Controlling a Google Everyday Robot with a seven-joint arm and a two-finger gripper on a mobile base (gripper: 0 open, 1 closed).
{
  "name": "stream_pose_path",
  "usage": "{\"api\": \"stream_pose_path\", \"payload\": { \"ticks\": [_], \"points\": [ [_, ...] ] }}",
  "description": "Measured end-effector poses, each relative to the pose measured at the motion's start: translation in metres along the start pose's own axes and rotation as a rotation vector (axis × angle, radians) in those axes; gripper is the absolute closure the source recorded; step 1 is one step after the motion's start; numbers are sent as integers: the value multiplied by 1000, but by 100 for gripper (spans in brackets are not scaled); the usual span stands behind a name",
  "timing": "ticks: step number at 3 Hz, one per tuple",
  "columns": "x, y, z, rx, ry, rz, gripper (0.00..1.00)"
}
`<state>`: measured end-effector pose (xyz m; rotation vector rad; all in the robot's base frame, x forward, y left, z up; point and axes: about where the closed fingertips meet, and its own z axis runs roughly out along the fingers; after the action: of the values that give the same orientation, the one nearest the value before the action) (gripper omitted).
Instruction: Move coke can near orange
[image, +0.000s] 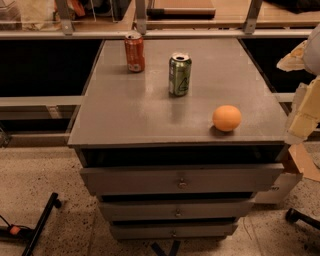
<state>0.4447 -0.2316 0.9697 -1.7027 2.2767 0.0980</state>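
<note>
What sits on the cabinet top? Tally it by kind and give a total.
Cans: 2, the coke can and the green can
Fruit: 1, the orange
Total: 3
The tool is at the right edge of the view, off the cabinet.

The far-left coke can (134, 52) is red-orange with white markings, the middle green can (179, 74) silver-topped, the near-right orange (226, 118) plain orange, the table (130, 110) grey, and the gripper (306, 114) at the right edge cream.
</note>
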Motion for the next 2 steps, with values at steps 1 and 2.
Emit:
{"api": "stream_pose_path", "payload": {
  "ticks": [1,2],
  "points": [
    [0,0,0,0,0,0,0],
    [-3,-27,1,50,-19,14,0]
  ]
}}
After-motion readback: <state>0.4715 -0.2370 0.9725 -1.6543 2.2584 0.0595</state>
